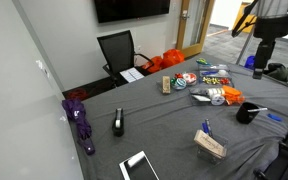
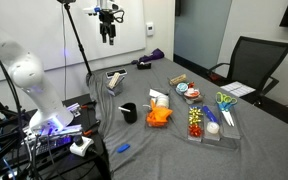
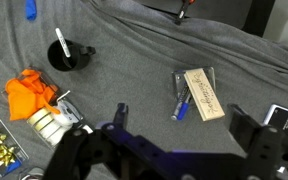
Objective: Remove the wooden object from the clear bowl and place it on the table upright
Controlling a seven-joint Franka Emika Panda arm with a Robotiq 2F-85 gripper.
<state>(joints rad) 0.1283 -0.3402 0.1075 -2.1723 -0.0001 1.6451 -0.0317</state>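
Observation:
The wooden object (image 3: 201, 93), a light tan block, lies in the clear bowl (image 3: 176, 78) beside a blue pen (image 3: 180, 108). Both exterior views show the block (image 1: 212, 146) (image 2: 115, 81) in the bowl (image 1: 200, 138) (image 2: 107, 75) on the dark grey table (image 1: 164, 120) (image 2: 174, 140). My gripper (image 3: 184, 125) is open and empty, its fingers spread wide. It hangs high above the table in both exterior views (image 1: 267, 45) (image 2: 107, 30). In the wrist view the bowl lies just beyond the fingertips.
A black cup (image 3: 64, 56) (image 1: 246, 112) holds a pen, next to an orange thing (image 3: 29, 95) and tape rolls. A black stapler (image 1: 118, 122), a purple thing (image 1: 81, 120), a tablet (image 1: 139, 165) and trays of small items (image 2: 209, 125) lie on the cloth.

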